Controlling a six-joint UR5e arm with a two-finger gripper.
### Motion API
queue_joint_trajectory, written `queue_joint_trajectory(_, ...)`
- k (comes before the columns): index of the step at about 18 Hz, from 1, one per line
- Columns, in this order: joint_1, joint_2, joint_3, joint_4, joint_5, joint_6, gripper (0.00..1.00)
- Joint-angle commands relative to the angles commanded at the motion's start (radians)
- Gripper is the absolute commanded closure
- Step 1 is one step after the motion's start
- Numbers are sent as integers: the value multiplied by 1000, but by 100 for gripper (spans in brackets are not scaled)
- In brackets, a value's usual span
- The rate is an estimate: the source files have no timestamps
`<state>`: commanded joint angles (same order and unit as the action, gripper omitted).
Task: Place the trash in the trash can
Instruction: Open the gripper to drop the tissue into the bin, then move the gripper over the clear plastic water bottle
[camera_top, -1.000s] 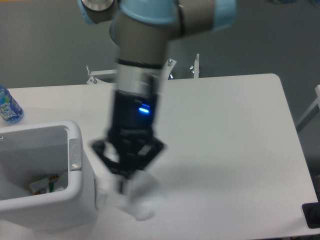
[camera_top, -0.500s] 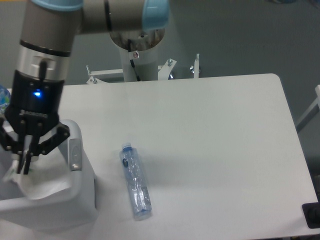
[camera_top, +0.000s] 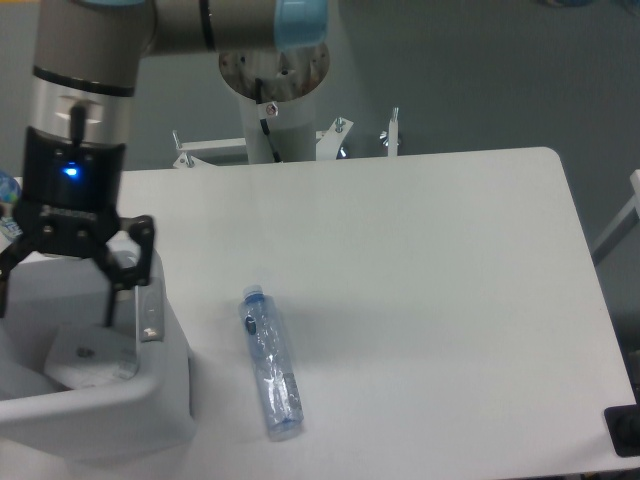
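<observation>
At far left, my gripper (camera_top: 55, 300) hangs over the trash can (camera_top: 150, 385) with its fingers (camera_top: 110, 300) spread apart and nothing between them. The whitish pouch (camera_top: 88, 358) lies inside the bin, below the open jaws, so I judge that half of the job done. A bluer bottle (camera_top: 8, 190) peeks out behind the arm at the frame's edge and is not mine to touch.

Moving right, the clear bottle (camera_top: 270, 365) lies on its side on the white table (camera_top: 450, 280), cap toward the back, near the bin but apart from it.

The risk from here, as I read it, is that bottle. It is round, thin-walled and lying slightly askew, so a grasp not squared across its body could roll it away or squeeze it out of the fingers. Carrying it low could also clip the bin's thick rim.
</observation>
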<state>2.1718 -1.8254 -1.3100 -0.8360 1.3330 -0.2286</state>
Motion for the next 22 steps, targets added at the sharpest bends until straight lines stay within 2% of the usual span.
queue_joint_trajectory(6, 153, -31, -5, 2, 2, -5, 0)
queue_joint_trajectory(10, 203, -109, -6, 2, -3, 8, 0)
queue_joint_trajectory(16, 207, -227, -34, -11, -5, 142, 0)
queue_joint_trajectory(22, 192, -288, -130, -11, 5, 267, 0)
